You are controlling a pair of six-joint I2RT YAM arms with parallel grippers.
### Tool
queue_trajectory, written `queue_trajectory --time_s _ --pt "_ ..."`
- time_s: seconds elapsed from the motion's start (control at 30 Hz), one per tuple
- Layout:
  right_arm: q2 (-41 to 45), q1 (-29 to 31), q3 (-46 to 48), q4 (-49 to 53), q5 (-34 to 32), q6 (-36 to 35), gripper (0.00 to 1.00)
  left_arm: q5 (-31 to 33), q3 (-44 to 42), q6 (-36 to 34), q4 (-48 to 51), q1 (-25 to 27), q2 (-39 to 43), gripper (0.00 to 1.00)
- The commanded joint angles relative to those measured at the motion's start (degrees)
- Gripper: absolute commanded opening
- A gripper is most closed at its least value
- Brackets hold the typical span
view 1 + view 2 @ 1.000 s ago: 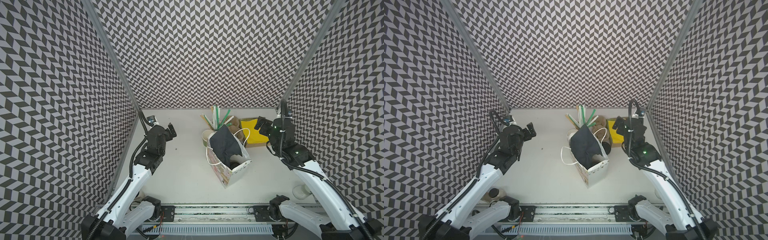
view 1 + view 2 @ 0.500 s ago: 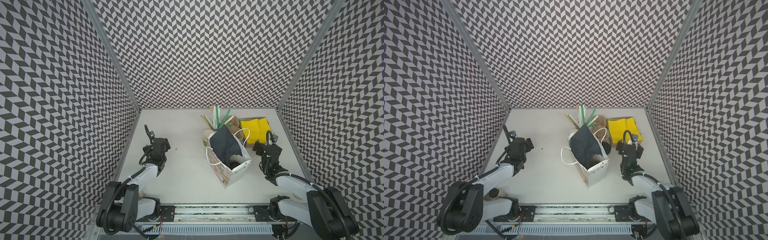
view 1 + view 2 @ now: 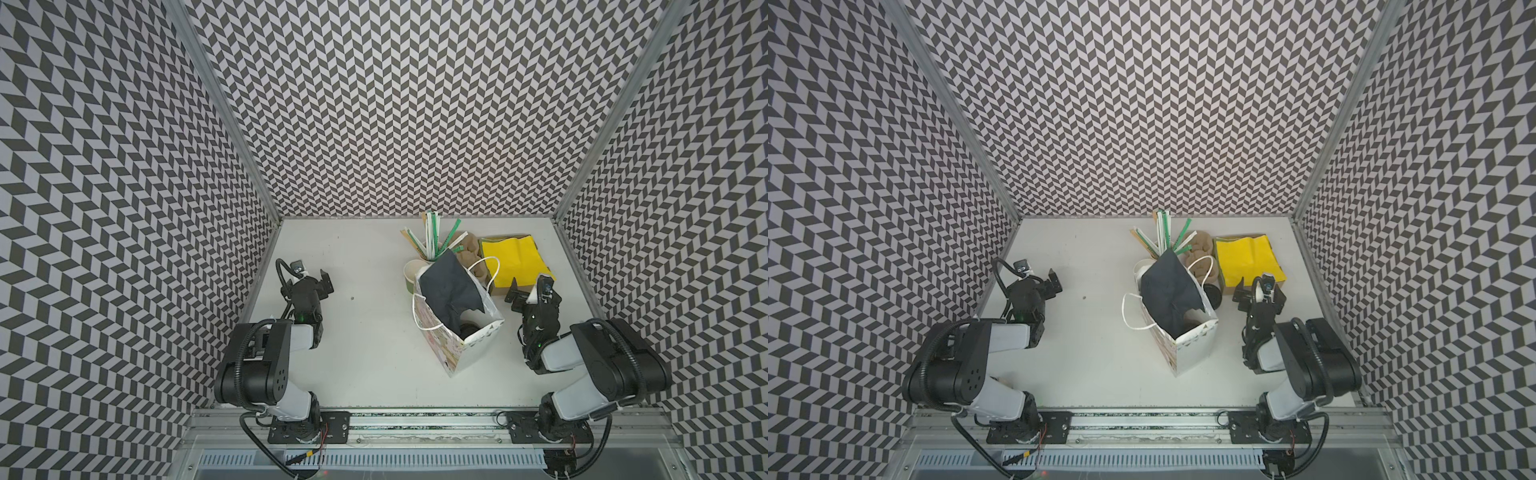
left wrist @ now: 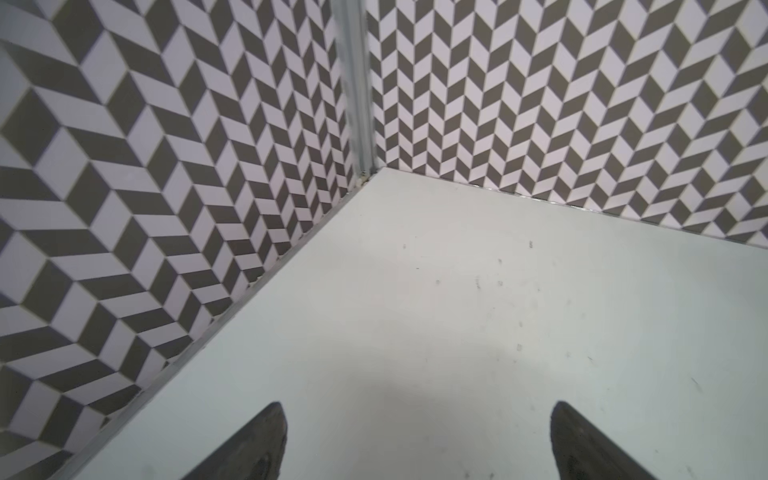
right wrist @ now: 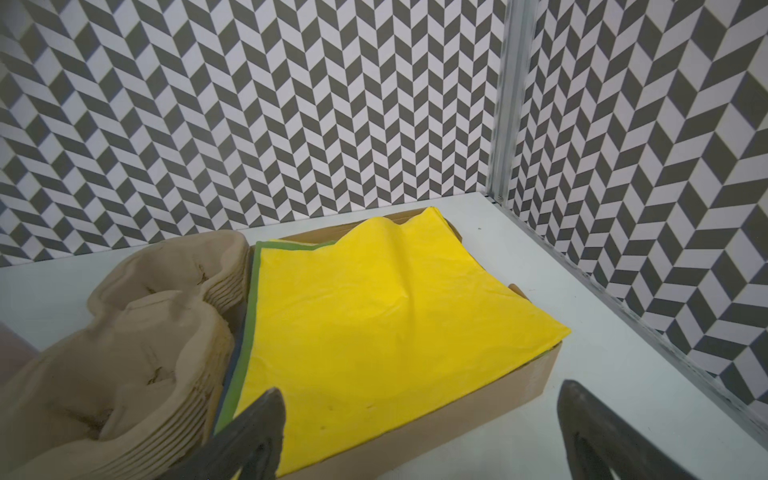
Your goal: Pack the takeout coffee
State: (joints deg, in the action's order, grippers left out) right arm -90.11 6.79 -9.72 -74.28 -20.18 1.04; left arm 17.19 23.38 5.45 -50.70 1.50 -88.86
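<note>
Takeout coffee [image 3: 468, 329] shows in a top view only as a dark round shape, judged to be its black lid, low inside the open mouth of a white paper bag [image 3: 478, 349] at mid-table. Its green wall is hidden, so its tilt cannot be told. Black tissue [image 3: 449, 291] covers the far part of the mouth. The bag stands well right of the left gripper [image 3: 309, 278] and close on the left of the right gripper [image 3: 530, 293], making the right arm the nearer of the 2. Both grippers gape wide and hold nothing. An unlidded green cup [image 3: 413, 272] stands at the bag's far-left corner.

From the paired top view, the bag [image 3: 1196, 345] runs from far left to near right between the left gripper [image 3: 1038, 280] and the right gripper [image 3: 1258, 293].

Left wrist view: spread fingers [image 4: 257, 453] over bare table [image 4: 457, 311].

Right wrist view: spread fingers [image 5: 253, 440] before yellow napkins [image 5: 374, 324] in a cardboard box [image 5: 498, 395], beside pulp cup carriers [image 5: 124, 353]. No bag or coffee is visible here.

Packing appears complete.
</note>
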Motion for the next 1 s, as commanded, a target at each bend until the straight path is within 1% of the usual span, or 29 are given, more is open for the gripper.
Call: queue_trajectory --time_s 0.0,0.03,0.07,0.1,0.13,0.17,0.2,0.23,0.27,0.33,0.4,0.5,0.57,0.97 --pt "0.8 -0.6 -1.3 -5.7 2.7 -1.7 0.99 -3.4 -1.7 -3.5 -7.3 1.8 1.0 0.99" --pt "0.8 -0.6 -1.3 -5.6 2.8 -1.7 0.99 -5.6 -4.2 -3.9 -12.3 1.3 1.1 0.99" --pt "0.7 -0.7 -1.2 -5.9 2.8 -1.7 0.99 -11.1 -7.8 -3.6 -18.4 -0.4 0.4 0.99" --pt "0.7 -0.7 -1.1 -6.2 2.8 -1.7 0.99 -10.1 -9.9 -4.8 -25.7 0.1 -1.4 0.99" --pt "0.6 -0.7 -0.9 -6.6 2.9 -1.7 0.99 -9.7 -9.2 -5.3 -24.4 0.5 -1.9 0.99" --pt "0.6 -0.7 -0.9 -6.8 2.9 -1.8 0.99 -10.1 -7.3 -4.4 -17.3 0.3 0.0 0.99" --pt "0.5 -0.7 -0.8 -7.0 2.9 -1.8 0.99 -10.3 -7.5 -4.4 -17.9 0.2 -0.1 0.99" --pt "0.4 -0.6 -0.8 -7.2 2.9 -1.8 0.99 -9.9 -8.6 -5.0 -22.4 0.3 -1.4 0.99" --pt "0.4 -0.7 -0.8 -7.3 2.9 -1.8 0.99 -9.9 -8.9 -5.1 -23.4 0.3 -1.5 0.99" --pt "0.3 -0.6 -0.7 -7.6 2.9 -1.9 0.99 -9.5 -8.6 -4.9 -19.9 0.6 0.2 0.99" --pt "0.2 -0.7 -0.8 -7.6 2.8 -1.8 0.99 -9.4 -9.3 -5.2 -22.9 0.6 -0.6 0.99" --pt "0.1 -0.7 -0.8 -7.8 2.8 -1.8 0.99 -5.6 -10.0 -6.0 -23.3 2.4 0.0 0.99" --pt "0.1 -0.6 -0.7 -7.9 2.7 -1.8 0.99 -5.7 -10.2 -6.1 -24.7 2.5 -0.6 0.99" --pt "-0.1 -0.9 -1.0 -7.8 2.5 -1.2 0.99 -8.9 -9.2 -5.5 -22.1 1.1 -0.3 0.99"
